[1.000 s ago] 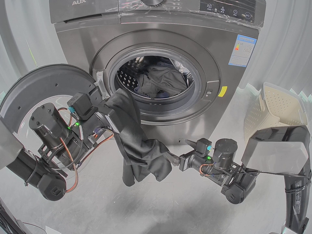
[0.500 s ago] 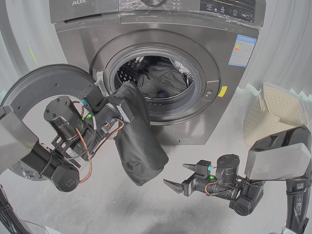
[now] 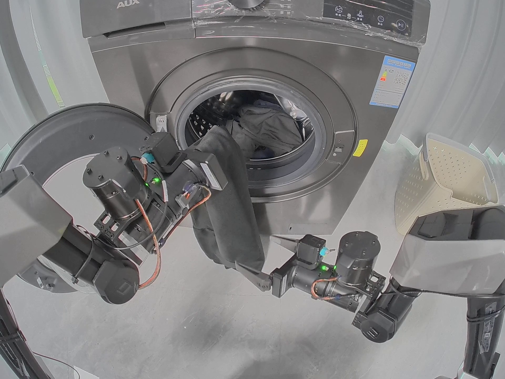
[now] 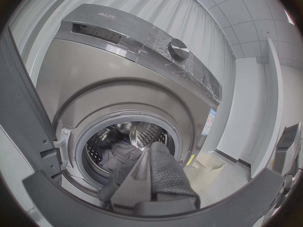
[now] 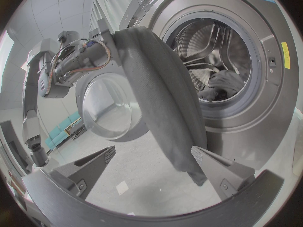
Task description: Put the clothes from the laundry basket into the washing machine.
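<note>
My left gripper (image 3: 208, 151) is shut on a dark garment (image 3: 229, 206), at the lower left rim of the washing machine's (image 3: 252, 53) open drum. The cloth drapes over the gripper (image 4: 148, 180) and hangs down in front of the machine. Other dark clothes (image 3: 265, 127) lie inside the drum. My right gripper (image 3: 263, 256) is open at the garment's hanging lower end. In the right wrist view the cloth (image 5: 164, 104) hangs between the spread fingers and touches one fingertip (image 5: 202, 156). The cream laundry basket (image 3: 452, 180) stands on the floor at the right.
The round washer door (image 3: 68, 132) is swung fully open to the left, just behind my left arm. Bare grey floor stretches in front of the machine. White curtains hang on both sides.
The left gripper carried the garment closer to the drum opening. The right gripper dropped away from the lower end, then rose back under the hanging cloth, open.
</note>
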You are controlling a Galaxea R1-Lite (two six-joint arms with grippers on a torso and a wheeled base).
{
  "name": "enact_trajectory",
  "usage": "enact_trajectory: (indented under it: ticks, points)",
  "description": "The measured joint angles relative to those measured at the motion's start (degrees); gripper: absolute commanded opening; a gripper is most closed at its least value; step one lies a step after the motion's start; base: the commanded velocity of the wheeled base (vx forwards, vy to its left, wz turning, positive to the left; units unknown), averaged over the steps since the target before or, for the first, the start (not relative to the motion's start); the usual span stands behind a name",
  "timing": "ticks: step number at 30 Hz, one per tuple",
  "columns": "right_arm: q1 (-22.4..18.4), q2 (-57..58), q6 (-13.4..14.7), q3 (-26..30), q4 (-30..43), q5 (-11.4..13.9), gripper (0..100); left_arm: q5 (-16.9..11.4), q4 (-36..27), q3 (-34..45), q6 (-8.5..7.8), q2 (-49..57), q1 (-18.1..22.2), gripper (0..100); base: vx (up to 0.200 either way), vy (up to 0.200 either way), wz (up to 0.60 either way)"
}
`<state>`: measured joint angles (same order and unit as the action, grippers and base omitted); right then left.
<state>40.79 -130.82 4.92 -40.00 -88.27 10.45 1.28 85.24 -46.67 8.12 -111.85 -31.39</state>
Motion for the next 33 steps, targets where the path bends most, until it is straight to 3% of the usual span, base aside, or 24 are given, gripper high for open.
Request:
enact_trajectory:
  ticks: [11, 23, 24, 33]
  points:
    - [-1.7, -6.0, 0.0, -11.4, 0.1, 0.4, 100, -0.2, -1.5, 0.2, -0.05, 4.5, -4.0, 0, 0.0, 0.0, 0.0]
    - [-4.2, -12.5, -0.2, -23.0, 0.2, -0.4, 100, -0.1, -2.3, 1.6, -0.02, 8.0, -5.6, 0, 0.0, 0.0, 0.0]
    - [-4.4, -12.8, -0.1, -23.3, 0.1, -0.7, 0, -0.1, -2.3, 1.9, -0.02, 8.3, -5.5, 0, 0.0, 0.0, 0.0]
    - [-5.1, -11.7, 0.0, -23.2, 0.3, -2.5, 0, -0.9, -1.4, 6.1, 0.02, 9.1, -1.7, 0, 0.0, 0.0, 0.0]
